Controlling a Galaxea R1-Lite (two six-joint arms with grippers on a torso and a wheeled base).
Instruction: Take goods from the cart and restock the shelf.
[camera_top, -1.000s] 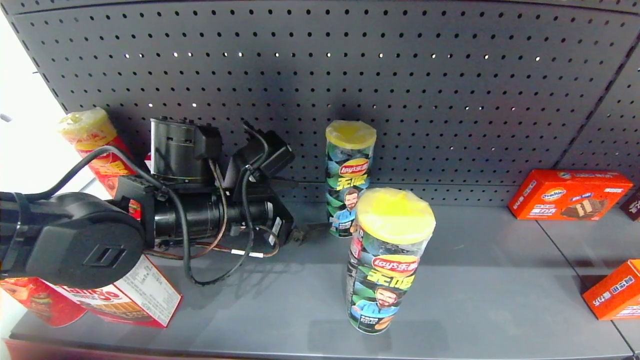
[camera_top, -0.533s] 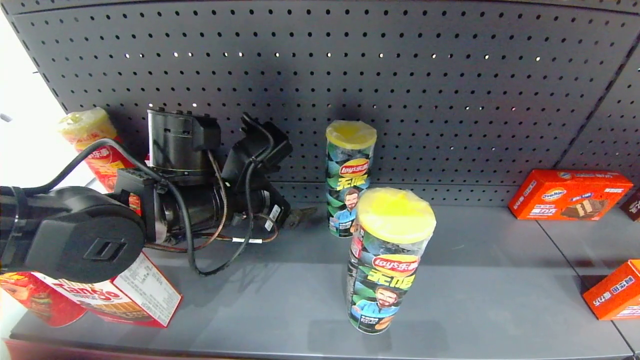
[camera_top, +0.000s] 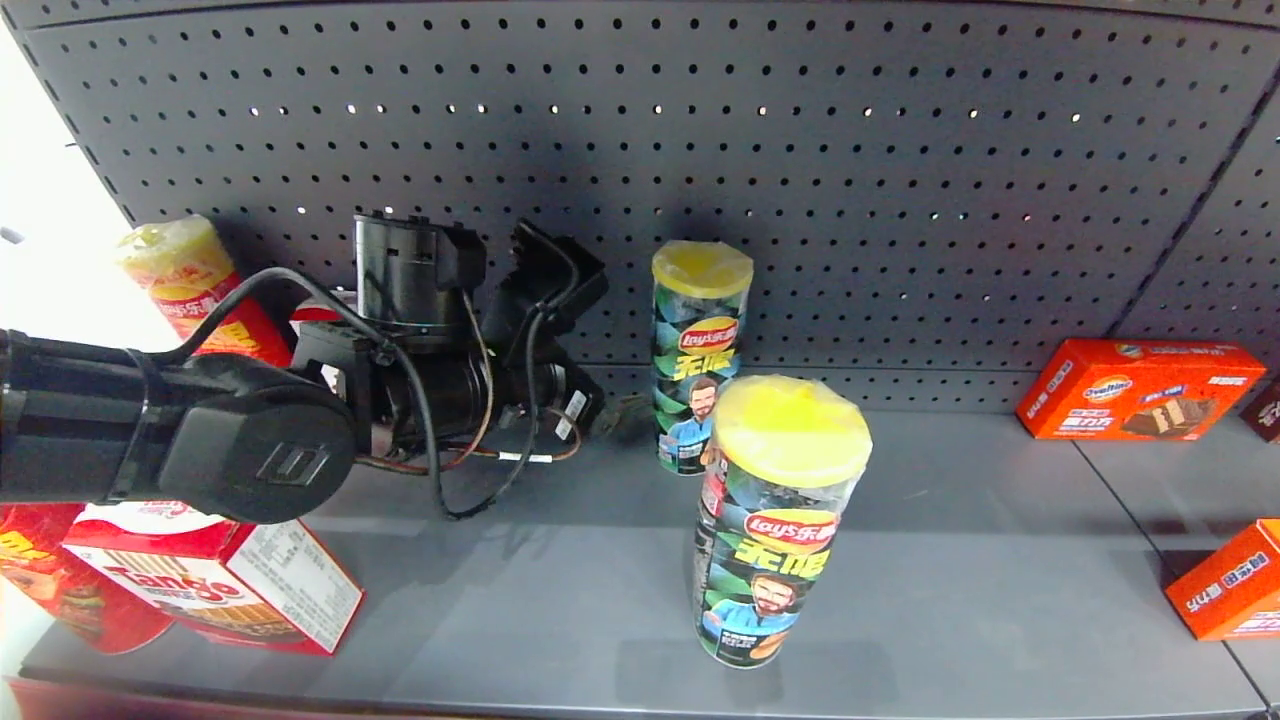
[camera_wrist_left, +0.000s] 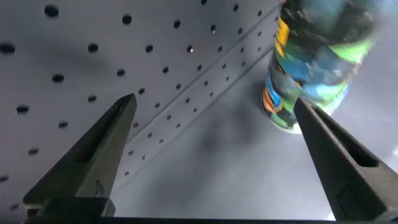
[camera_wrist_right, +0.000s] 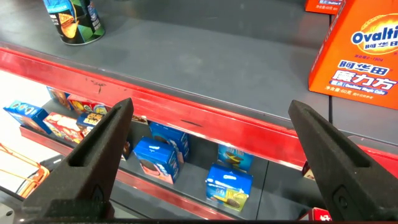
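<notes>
Grey shelf (camera_top: 950, 560) with chip cans (camera_top: 775, 520) and snack boxes (camera_top: 1135, 388)

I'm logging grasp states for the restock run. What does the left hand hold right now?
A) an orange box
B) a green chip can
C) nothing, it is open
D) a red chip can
C: in the left wrist view the left hand stands wide open, with only the bare shelf in the gap and the green can standing apart beyond it.
</notes>
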